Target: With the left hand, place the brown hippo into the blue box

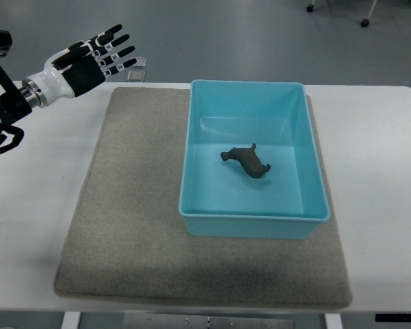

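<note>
A small brown hippo (248,161) lies on its side on the floor of the light blue box (195,147), near the box's middle. The box stands on the right half of a grey mat (130,199). My left hand (99,56) hovers at the upper left, above the table's far left corner and well away from the box. Its black-and-white fingers (112,46) are spread flat and hold nothing. The right arm does not show.
The mat lies on a white table (380,171). A small clear object (138,67) sits at the table's far edge just right of my left hand. Grey floor and chair castors (363,22) show beyond the table.
</note>
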